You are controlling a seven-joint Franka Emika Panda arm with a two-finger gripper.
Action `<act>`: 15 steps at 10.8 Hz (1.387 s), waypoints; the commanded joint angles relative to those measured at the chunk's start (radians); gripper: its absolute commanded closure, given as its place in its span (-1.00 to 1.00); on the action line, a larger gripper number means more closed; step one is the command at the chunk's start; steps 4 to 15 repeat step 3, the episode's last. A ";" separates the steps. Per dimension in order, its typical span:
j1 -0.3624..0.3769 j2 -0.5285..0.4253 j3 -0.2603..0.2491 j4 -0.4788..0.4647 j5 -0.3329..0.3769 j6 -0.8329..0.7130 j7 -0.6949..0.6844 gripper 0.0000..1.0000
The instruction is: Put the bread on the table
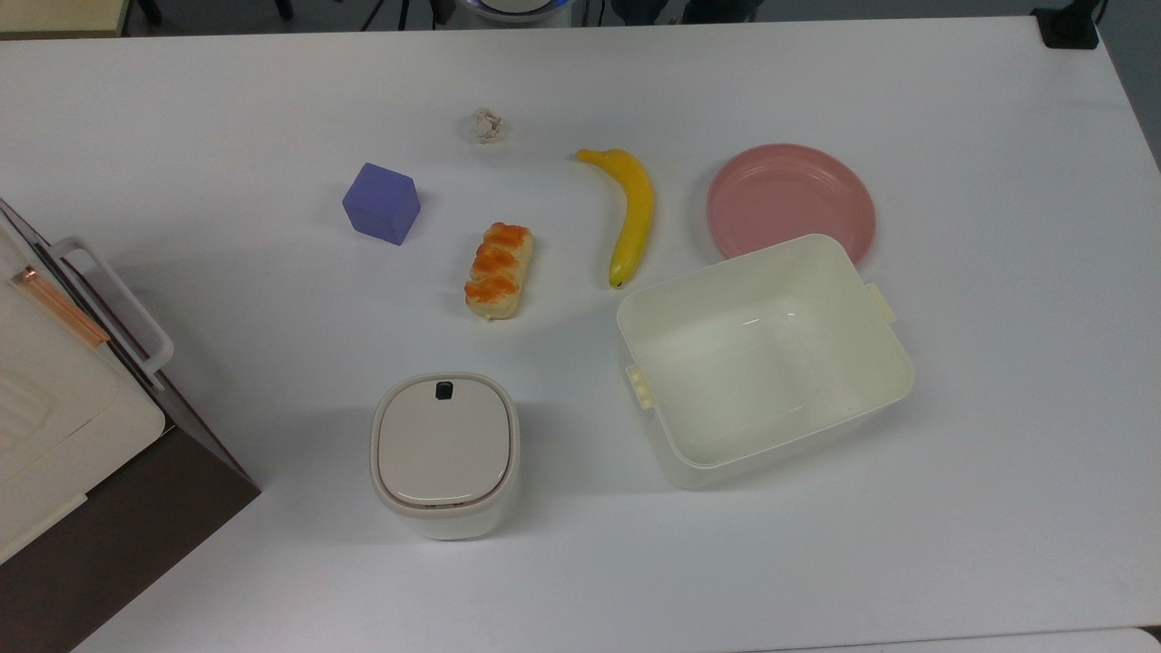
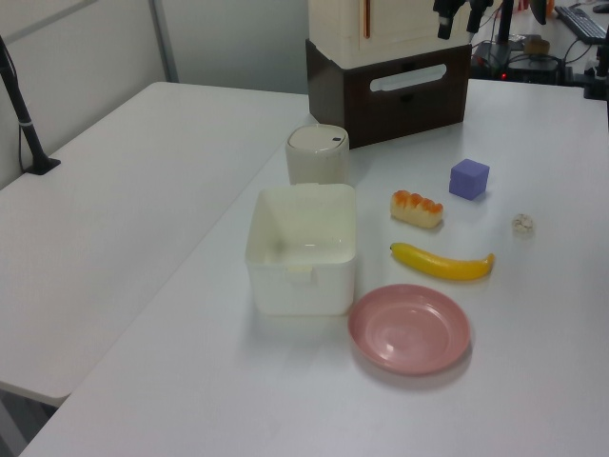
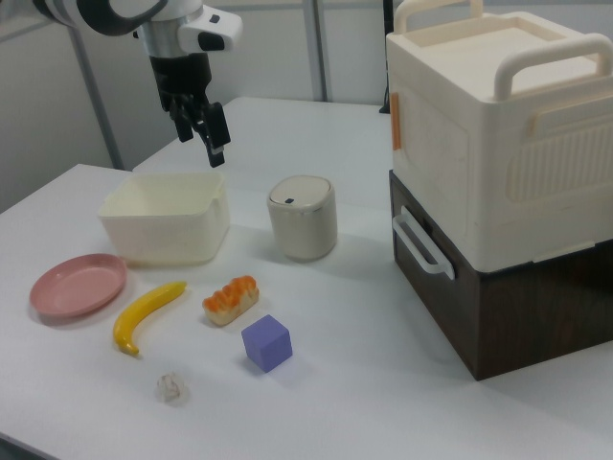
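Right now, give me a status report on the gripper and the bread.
Gripper open, raised above the table, empty. Bread lying on the table between purple cube and banana. Nothing touching it.

Top view: the table (image 1: pixel 998 544) is seen from straight above.
Left view: taken from high beyond the plate (image 2: pixel 409 328) end.
Right view: lower, opposite side.
Shared: tabletop.

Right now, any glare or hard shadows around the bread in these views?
Top view: soft, even light; the bread casts only a faint shadow on the table, with small glints inside the cream bin. Left view: mild sheen on the pink plate. Right view: diffuse, no glare.
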 commanded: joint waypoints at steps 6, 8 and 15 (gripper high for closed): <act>0.012 -0.028 -0.008 -0.044 0.013 0.030 0.030 -1.00; 0.012 -0.028 -0.008 -0.044 0.013 0.030 0.030 -1.00; 0.012 -0.028 -0.008 -0.044 0.013 0.030 0.030 -1.00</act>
